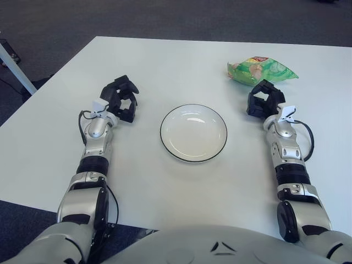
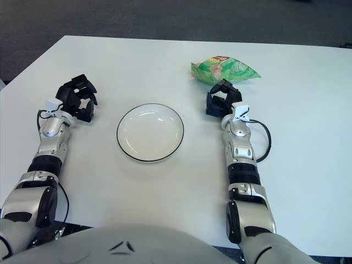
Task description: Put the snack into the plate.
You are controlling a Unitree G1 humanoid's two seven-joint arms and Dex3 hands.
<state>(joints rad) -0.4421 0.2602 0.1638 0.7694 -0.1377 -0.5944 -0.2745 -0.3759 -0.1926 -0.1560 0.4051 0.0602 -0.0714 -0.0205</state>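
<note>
Both hands show curled, empty fingers: left hand (image 1: pixel 120 99) beside plate (image 1: pixel 193 132), right hand (image 1: pixel 265 100) just below the snack (image 1: pixel 259 70), whose long axis runs left-right.

Both arms reached forward, hands curled and holding nothing

The left hand (image 1: pixel 120 99) sat at the end of a nearly straight silver forearm, its black fingers bent inward around empty space. The right hand (image 1: pixel 265 99) mirrored it on the other side, fingers likewise curled loosely, a black cable looping at its wrist
</note>
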